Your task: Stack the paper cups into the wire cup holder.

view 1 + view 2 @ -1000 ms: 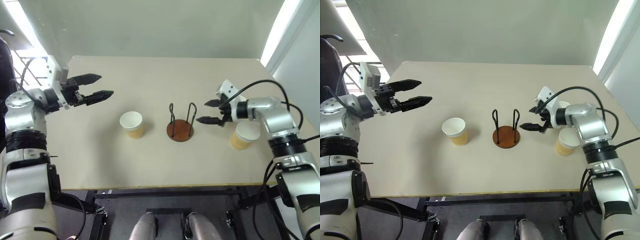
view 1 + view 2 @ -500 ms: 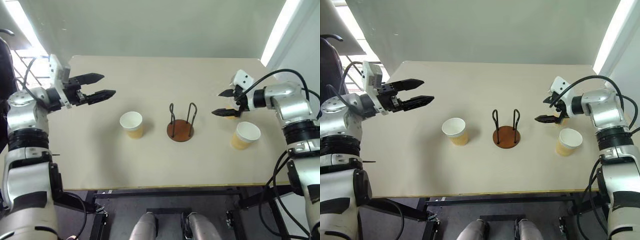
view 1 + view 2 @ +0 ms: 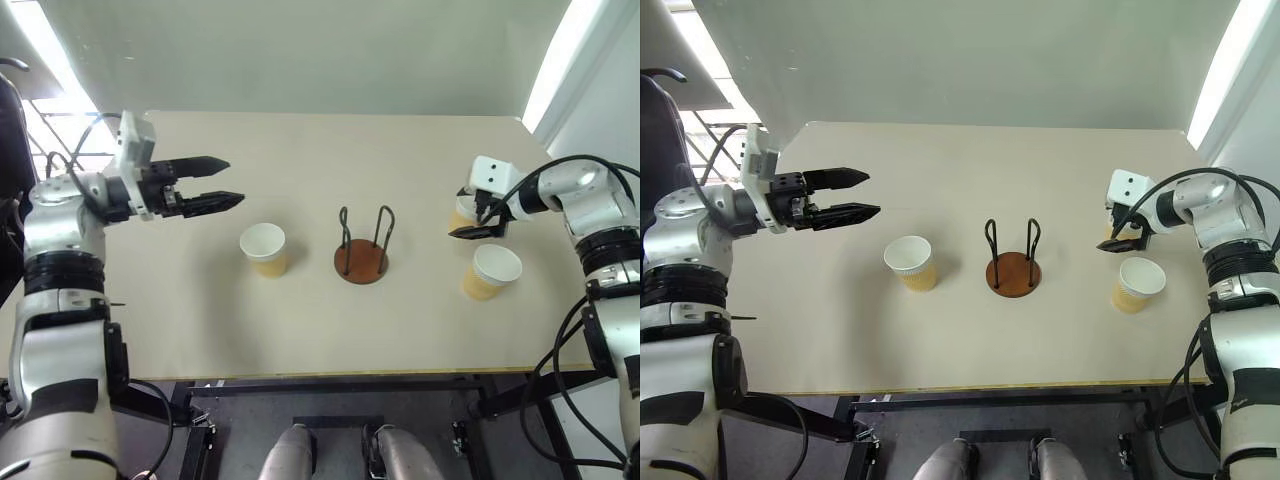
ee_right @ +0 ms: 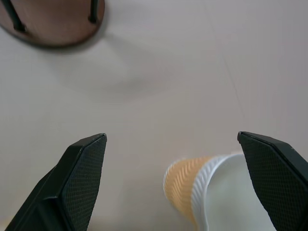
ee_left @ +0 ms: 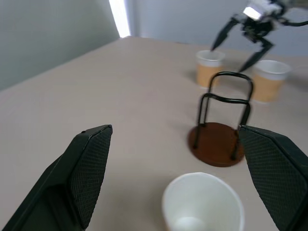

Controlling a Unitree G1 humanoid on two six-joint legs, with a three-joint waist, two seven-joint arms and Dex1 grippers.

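Wire cup holder (image 3: 361, 260) sits mid-worktop (image 3: 300, 320), empty. One paper cup (image 3: 264, 248) stands just to its left, two more off to the right (image 3: 489, 271) (image 3: 460, 213). Left end effector (image 3: 232, 182) hovers spread wide, right end effector (image 3: 472, 222) spread too, over the far right cup.

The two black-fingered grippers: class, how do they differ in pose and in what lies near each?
The left gripper points level across the beige table; the right gripper tilts downward. The left is short of a tan paper cup; the right hovers by two cups. Both are open, holding nothing.
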